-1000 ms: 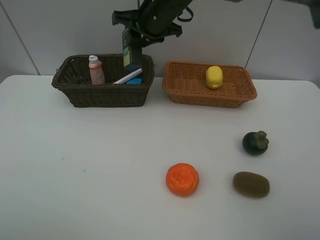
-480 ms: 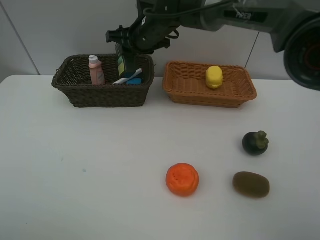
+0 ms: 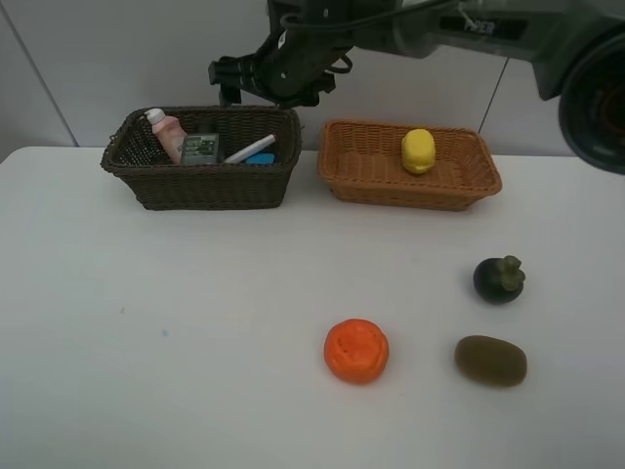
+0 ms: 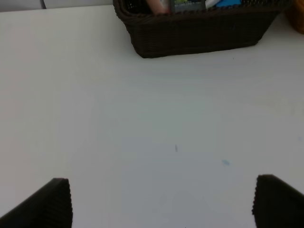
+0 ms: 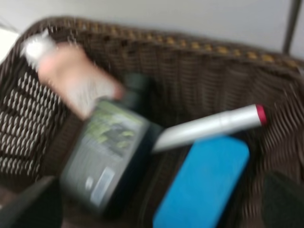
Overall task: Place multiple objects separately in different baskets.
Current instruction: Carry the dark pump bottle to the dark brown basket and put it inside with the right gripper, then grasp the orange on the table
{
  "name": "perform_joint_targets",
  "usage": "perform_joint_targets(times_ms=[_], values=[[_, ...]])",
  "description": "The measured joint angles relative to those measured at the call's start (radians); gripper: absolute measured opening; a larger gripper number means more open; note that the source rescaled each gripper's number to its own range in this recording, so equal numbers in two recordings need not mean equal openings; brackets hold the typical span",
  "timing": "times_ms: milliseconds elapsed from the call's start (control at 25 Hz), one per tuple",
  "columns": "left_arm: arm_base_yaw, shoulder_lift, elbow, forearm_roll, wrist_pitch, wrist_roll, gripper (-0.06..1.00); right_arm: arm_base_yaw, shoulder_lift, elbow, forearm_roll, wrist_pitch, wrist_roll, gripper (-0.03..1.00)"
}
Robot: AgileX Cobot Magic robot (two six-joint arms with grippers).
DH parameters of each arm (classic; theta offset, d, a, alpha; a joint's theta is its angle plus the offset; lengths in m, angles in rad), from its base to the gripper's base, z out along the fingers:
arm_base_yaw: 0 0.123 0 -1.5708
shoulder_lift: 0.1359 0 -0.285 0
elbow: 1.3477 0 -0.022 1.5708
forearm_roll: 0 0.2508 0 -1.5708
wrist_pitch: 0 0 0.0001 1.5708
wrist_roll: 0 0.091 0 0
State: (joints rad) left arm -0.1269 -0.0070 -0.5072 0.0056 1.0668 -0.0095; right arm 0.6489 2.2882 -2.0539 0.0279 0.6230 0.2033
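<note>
As the right claw [image 3: 256, 86] let go, the high camera caught the change: the dark rectangular bottle [image 3: 199, 149], which a moment before had hung upright in its grip, lay flat in the dark brown basket [image 3: 195, 191] just below and a shade left of the claw. The drop had knocked the pink white-capped bottle [image 3: 166, 132] over too; it leaned toward the far end of the basket, away from the claw. The white pink-tipped marker [image 3: 250, 149] and the blue eraser block [image 3: 262, 158] sat right beneath the claw. Off to the claw's other side, the yellow lemon [image 3: 418, 149] was alone in the light orange-tan basket [image 3: 410, 191]. The orange [image 3: 356, 350], the dark mangosteen [image 3: 499, 278] and the brown kiwi [image 3: 490, 360] waited on the table [image 3: 146, 342], well apart from it.

From the left wrist, the left claw [image 4: 161, 190] stood wide and empty over bare table, the dark basket well ahead of it.

From the right wrist, blurred, the right claw [image 5: 159, 199] showed its fingers spread wide with nothing between them. The dark bottle [image 5: 102, 156] lay loose below, touching the pink one [image 5: 71, 78].

So, by my reckoning, the fourth item was in, and that basket's share looked done. The three fruits seemed next, bound for the tan basket.
</note>
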Motion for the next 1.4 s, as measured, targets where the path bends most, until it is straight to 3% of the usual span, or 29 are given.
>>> perform_joint_targets(times_ms=[80, 280, 360, 640, 920, 1080, 1400], values=[[0.000, 0.000, 0.000, 0.000, 0.000, 0.000, 1.00, 0.000, -0.053, 0.000, 0.000, 0.112, 0.000, 1.00], [0.000, 0.000, 0.000, 0.000, 0.000, 0.000, 1.00, 0.000, -0.158, -0.011, -0.008, 0.521, -0.001, 1.00], [0.000, 0.000, 0.000, 0.000, 0.000, 0.000, 1.00, 0.000, -0.173, 0.002, -0.009, 0.574, -0.014, 1.00], [0.000, 0.000, 0.000, 0.000, 0.000, 0.000, 1.00, 0.000, -0.240, 0.155, -0.005, 0.593, -0.027, 1.00], [0.000, 0.000, 0.000, 0.000, 0.000, 0.000, 1.00, 0.011, -0.385, 0.520, 0.058, 0.596, -0.027, 1.00], [0.000, 0.000, 0.000, 0.000, 0.000, 0.000, 1.00, 0.073, -0.413, 0.704, 0.054, 0.599, -0.027, 1.00], [0.000, 0.000, 0.000, 0.000, 0.000, 0.000, 1.00, 0.174, -0.415, 0.887, 0.047, 0.437, -0.027, 1.00]])
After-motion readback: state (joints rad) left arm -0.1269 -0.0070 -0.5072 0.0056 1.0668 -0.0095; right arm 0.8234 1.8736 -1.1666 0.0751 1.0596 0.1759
